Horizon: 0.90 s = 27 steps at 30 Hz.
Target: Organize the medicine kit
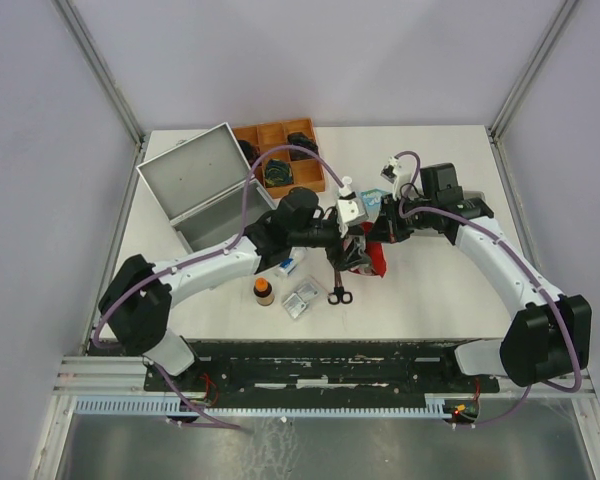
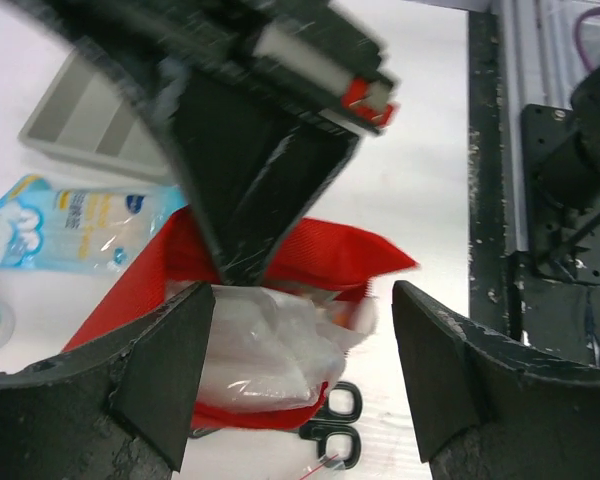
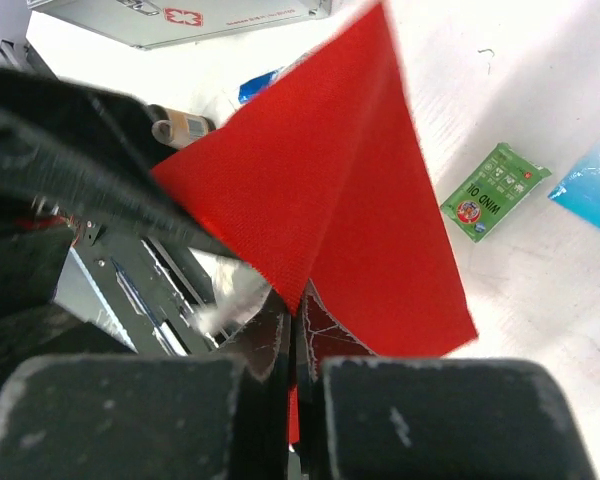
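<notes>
Case: medicine kit [image 1: 202, 190] open, lid raised, far-left corner of table [image 1: 450, 290] | left gripper [image 2: 302, 365]: jaws wide, straddling clear plastic bag [image 2: 260, 340] in red pouch [image 2: 320, 250] | right gripper [image 3: 295, 350]: clamped on red pouch fabric, mid-table

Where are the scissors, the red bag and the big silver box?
scissors [image 1: 338, 290]: top view, on the black handles.
red bag [image 3: 360, 200]: right wrist view, middle of the red cloth.
silver box [image 1: 193, 172]: top view, on its open lid.
</notes>
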Tool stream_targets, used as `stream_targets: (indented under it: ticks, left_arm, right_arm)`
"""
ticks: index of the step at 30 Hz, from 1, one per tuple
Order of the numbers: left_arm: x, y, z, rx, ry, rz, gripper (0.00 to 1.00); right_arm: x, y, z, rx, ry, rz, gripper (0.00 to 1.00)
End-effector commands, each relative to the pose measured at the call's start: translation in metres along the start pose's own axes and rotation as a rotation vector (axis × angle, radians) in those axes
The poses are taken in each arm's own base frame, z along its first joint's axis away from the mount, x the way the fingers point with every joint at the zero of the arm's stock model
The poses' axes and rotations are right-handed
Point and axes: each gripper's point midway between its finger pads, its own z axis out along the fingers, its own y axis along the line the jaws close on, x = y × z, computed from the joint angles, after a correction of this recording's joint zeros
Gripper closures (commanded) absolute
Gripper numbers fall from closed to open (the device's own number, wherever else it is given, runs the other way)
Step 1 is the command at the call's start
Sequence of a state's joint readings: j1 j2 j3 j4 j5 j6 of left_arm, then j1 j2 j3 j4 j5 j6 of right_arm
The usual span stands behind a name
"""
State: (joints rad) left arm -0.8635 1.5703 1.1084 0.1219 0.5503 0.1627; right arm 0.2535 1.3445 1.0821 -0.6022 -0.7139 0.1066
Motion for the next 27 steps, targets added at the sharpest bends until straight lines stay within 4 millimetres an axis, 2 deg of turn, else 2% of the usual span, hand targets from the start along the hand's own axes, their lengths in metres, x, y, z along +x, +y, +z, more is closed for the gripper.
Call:
stream_targets:
  ticks: [1, 6, 10, 14, 18, 27]
  left_arm:
    - [-0.002, 0.034, -0.009, -0.142, -0.042, -0.068, 0.22]
    - [0.002, 0.055, -0.012, -0.238, -0.05, -0.09, 0.22]
    - [-0.008, 0.062, -0.011, -0.258, -0.069, -0.083, 0.19]
    - [-0.037, 0.03, -0.01, -0.064, -0.12, -0.066, 0.15]
    - [-0.053, 0.008, -0.019, 0.038, -0.125, -0.038, 0.14]
    - [-0.052, -0.011, -0.042, 0.08, -0.087, 0.056, 0.09]
  right_arm:
    - [-0.023, 0.017, -0.012, -0.03, -0.075, -0.066, 1.0]
    - [-0.024, 0.028, -0.013, -0.093, -0.074, -0.07, 0.99]
    - [-0.019, 0.022, -0.011, -0.064, -0.065, -0.067, 1.0]
    - [-0.017, 0.005, -0.007, 0.014, -0.056, -0.054, 1.0]
    - [-0.018, 0.001, -0.005, 0.027, -0.049, -0.048, 1.0]
    - [-0.019, -0.003, -0.004, 0.041, -0.05, -0.051, 1.0]
